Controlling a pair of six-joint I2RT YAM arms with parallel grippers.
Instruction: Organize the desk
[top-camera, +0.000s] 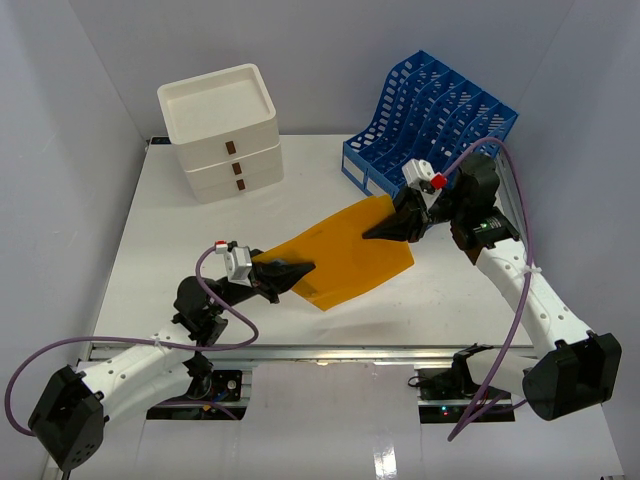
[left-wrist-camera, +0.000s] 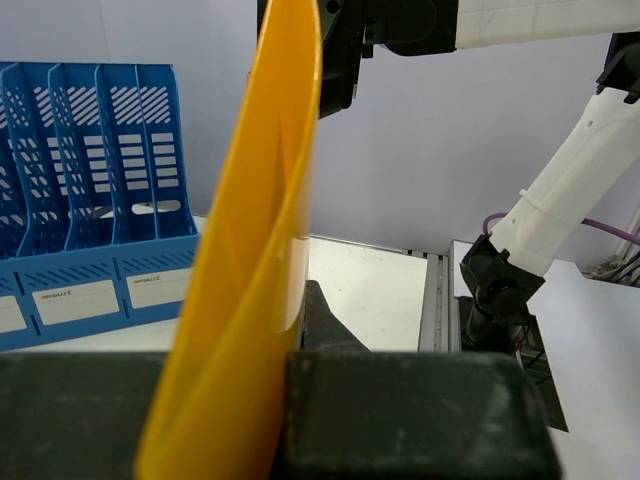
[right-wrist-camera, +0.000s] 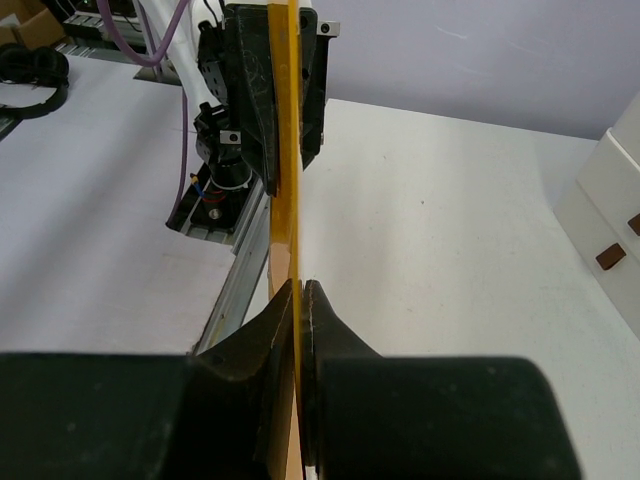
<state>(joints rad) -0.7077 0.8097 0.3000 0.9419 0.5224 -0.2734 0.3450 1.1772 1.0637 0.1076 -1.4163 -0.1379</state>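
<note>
An orange plastic folder hangs above the white desk, held between both grippers. My left gripper is shut on its near left edge; in the left wrist view the folder rises on edge beside my finger. My right gripper is shut on its far right edge; in the right wrist view the folder runs edge-on between my closed fingertips toward the left gripper.
A blue slotted file rack stands at the back right, close behind the right gripper; it also shows in the left wrist view. A white three-drawer box stands at the back left. A metal rail runs along the desk's front edge.
</note>
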